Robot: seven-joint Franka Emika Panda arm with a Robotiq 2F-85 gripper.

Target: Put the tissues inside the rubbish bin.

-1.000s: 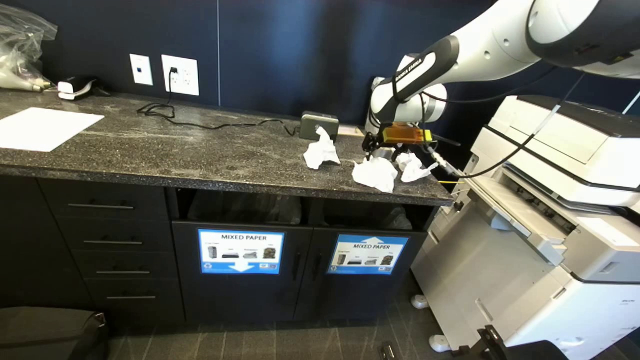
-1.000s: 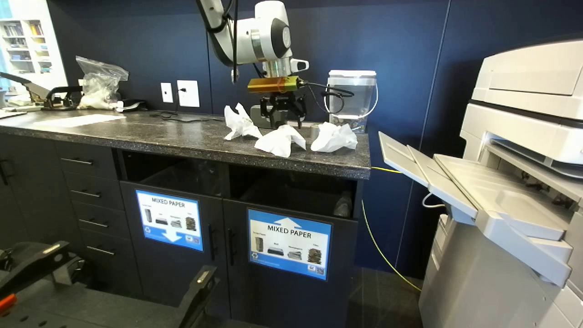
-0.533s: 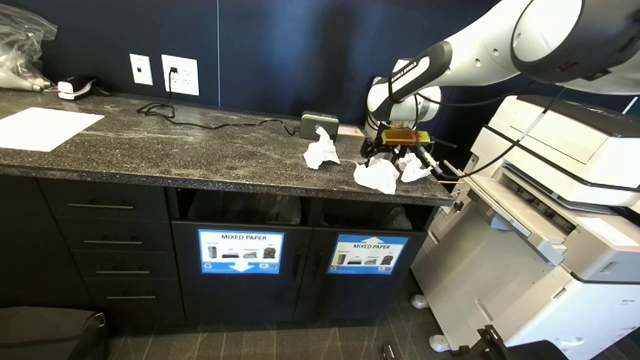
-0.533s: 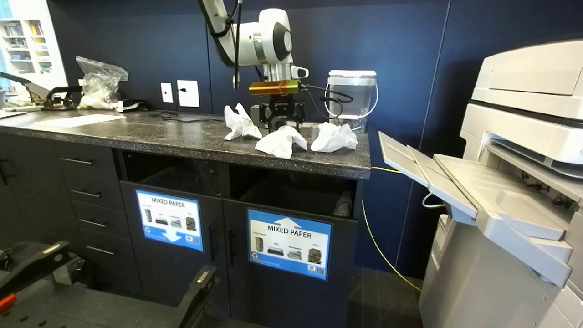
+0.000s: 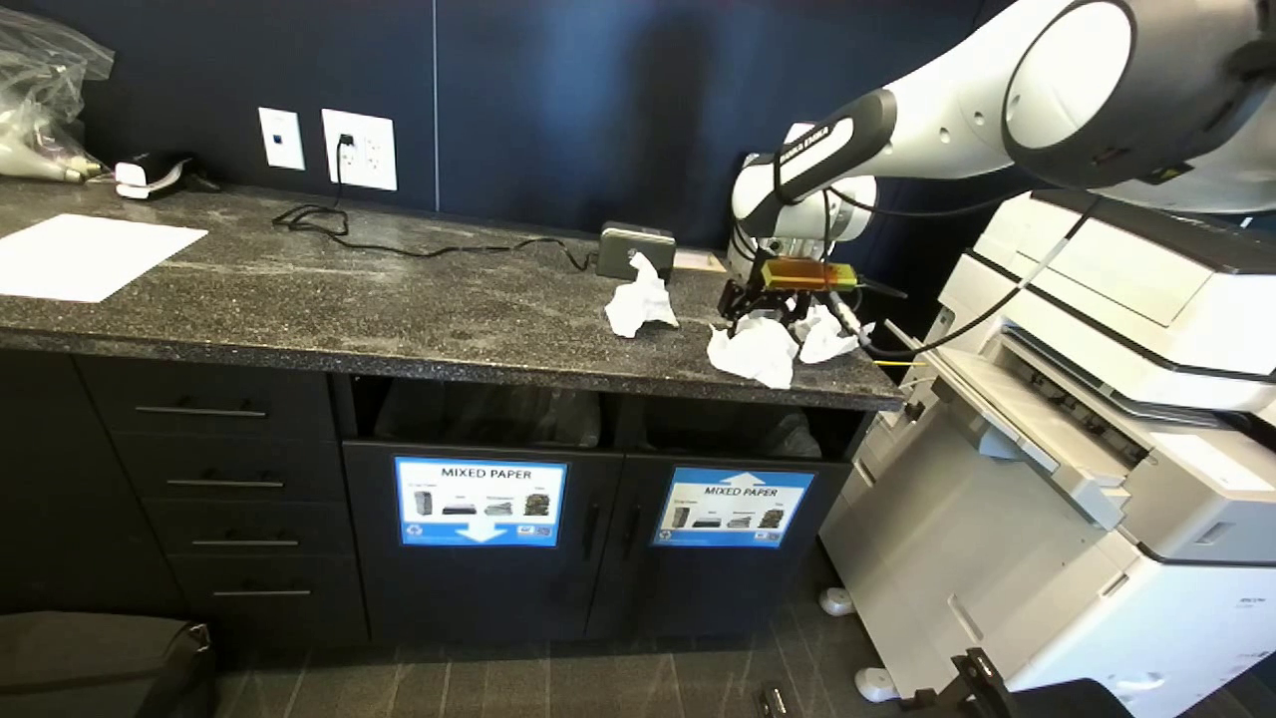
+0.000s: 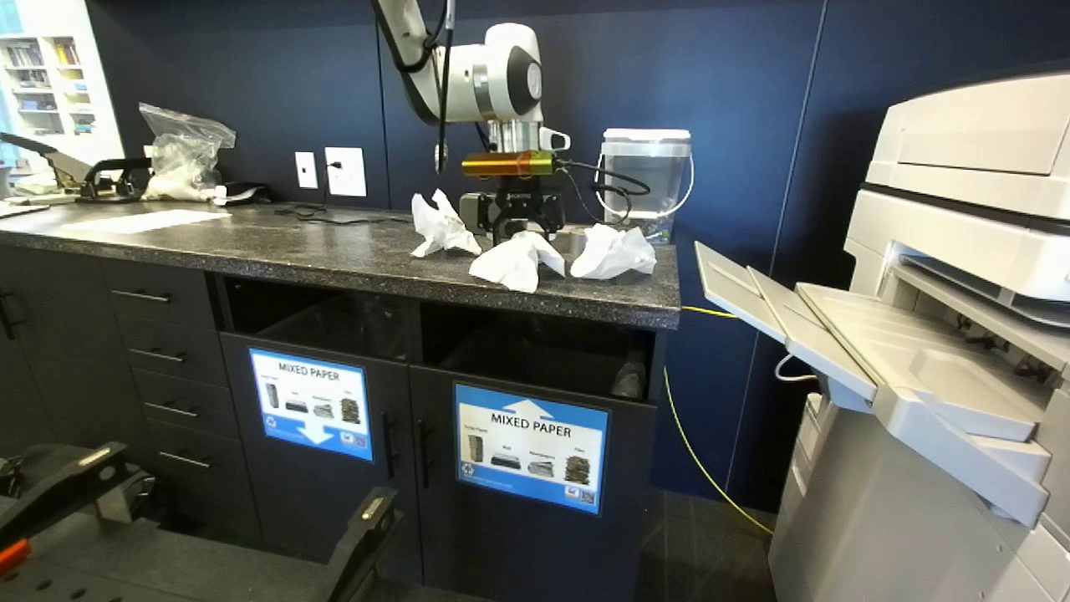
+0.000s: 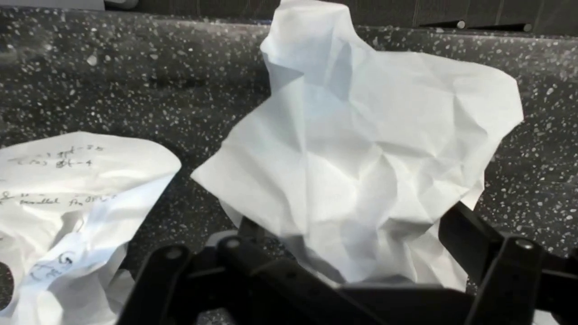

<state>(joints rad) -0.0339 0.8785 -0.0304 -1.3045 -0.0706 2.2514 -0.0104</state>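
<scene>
Three crumpled white tissues lie near the counter's end. The middle tissue (image 6: 512, 261) is closest to the front edge, with a second tissue (image 6: 440, 224) and a third tissue (image 6: 614, 252) to either side. My gripper (image 7: 356, 230) is low over the middle one, open, its fingers standing at either side of that paper's lower part. Whether they touch it I cannot tell. In an exterior view the gripper (image 5: 766, 309) is partly hidden behind this tissue. A handwritten tissue (image 7: 81, 180) lies left in the wrist view. The rubbish bin (image 5: 795, 436) shows only partly, inside the cabinet opening below.
The counter (image 5: 449, 299) ends just right of the tissues, beside a large printer (image 6: 961, 293). A grey box (image 5: 636, 249) and a clear lidded bucket (image 6: 645, 180) stand behind. A flat paper sheet (image 5: 85, 254) lies far left. Cables hang by the wrist.
My gripper has come down toward the counter behind the middle tissue. That tissue has shifted slightly toward the front edge. The jaws have stayed open, and the side tissues look unmoved.
</scene>
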